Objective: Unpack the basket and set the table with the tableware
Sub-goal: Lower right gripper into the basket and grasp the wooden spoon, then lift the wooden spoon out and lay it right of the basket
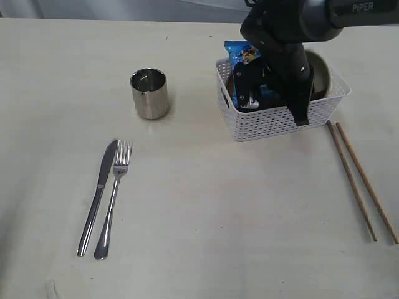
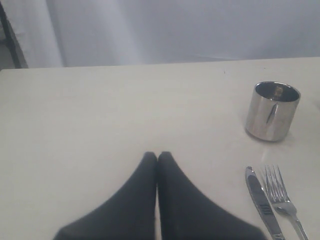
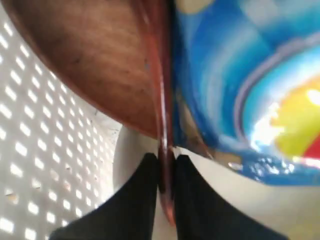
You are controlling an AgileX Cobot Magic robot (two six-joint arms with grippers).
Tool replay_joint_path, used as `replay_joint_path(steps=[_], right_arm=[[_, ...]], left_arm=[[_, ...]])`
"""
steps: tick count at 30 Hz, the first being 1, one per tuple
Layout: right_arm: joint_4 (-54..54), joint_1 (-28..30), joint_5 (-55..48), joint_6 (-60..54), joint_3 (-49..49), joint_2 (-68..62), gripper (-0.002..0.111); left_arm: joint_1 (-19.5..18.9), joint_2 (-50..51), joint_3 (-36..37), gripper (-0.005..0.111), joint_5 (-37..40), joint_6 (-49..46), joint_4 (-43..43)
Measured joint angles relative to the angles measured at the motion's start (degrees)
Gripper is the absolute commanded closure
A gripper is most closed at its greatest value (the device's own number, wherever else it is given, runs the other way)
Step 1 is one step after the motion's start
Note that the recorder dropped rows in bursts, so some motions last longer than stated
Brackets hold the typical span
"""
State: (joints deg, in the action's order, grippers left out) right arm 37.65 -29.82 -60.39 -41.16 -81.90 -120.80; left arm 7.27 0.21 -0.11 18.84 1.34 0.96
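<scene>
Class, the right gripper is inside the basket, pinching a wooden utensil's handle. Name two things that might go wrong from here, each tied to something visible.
1. The right gripper holds the wooden utensil only by its handle, so it may slip or tilt when lifted.
2. The chip bag lies against the utensil, so it might be dragged out or shift the basket.

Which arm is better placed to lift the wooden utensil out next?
Right: the right gripper is in the basket, clamped on the utensil's handle. The left gripper is shut over the table.
</scene>
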Motion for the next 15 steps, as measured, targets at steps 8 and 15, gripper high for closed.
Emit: replay_joint_path(steps=[8,15], right_arm=[[-2.2,0.0,0.0,0.4,0.0,3.0,0.109],[-3.9,-0.1,-2.1,0.4,0.0,4.1,0.109]], left_arm=[[0.0,0.0,0.0,0.107,0.0,0.0,0.0],[0.0,0.0,0.0,0.107,0.0,0.0,0.0]])
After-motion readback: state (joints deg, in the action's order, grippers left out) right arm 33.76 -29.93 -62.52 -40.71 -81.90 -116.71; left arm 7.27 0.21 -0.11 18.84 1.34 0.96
